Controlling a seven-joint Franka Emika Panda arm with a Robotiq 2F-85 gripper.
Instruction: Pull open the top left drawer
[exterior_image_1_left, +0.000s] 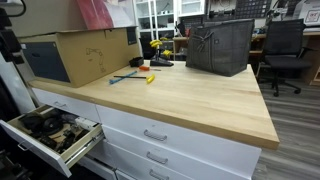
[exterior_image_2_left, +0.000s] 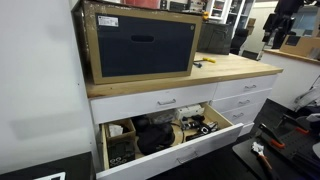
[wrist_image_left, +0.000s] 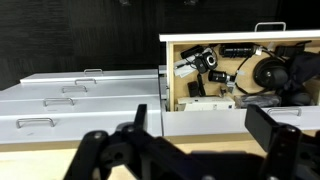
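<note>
The top left drawer (exterior_image_2_left: 160, 102) is the closed white front right under the wooden countertop; it also shows in an exterior view (exterior_image_1_left: 62, 102). In the wrist view, the top left drawer (wrist_image_left: 230, 122) is a white band between the counter edge and the pulled-out drawer beneath it. My gripper (wrist_image_left: 205, 130) is open, its dark fingers (wrist_image_left: 275, 125) spread wide with nothing between them. It hangs apart from the drawer front, touching nothing. I can pick the gripper out in the exterior views.
The drawer below (exterior_image_2_left: 165, 135) stands pulled out, full of dark tools (wrist_image_left: 265, 72). Closed white drawers with silver handles (wrist_image_left: 60, 100) fill the neighbouring column. On the countertop (exterior_image_1_left: 190, 100) sit a cardboard box (exterior_image_1_left: 75, 50), a dark bag (exterior_image_1_left: 220, 45) and small tools (exterior_image_1_left: 135, 76).
</note>
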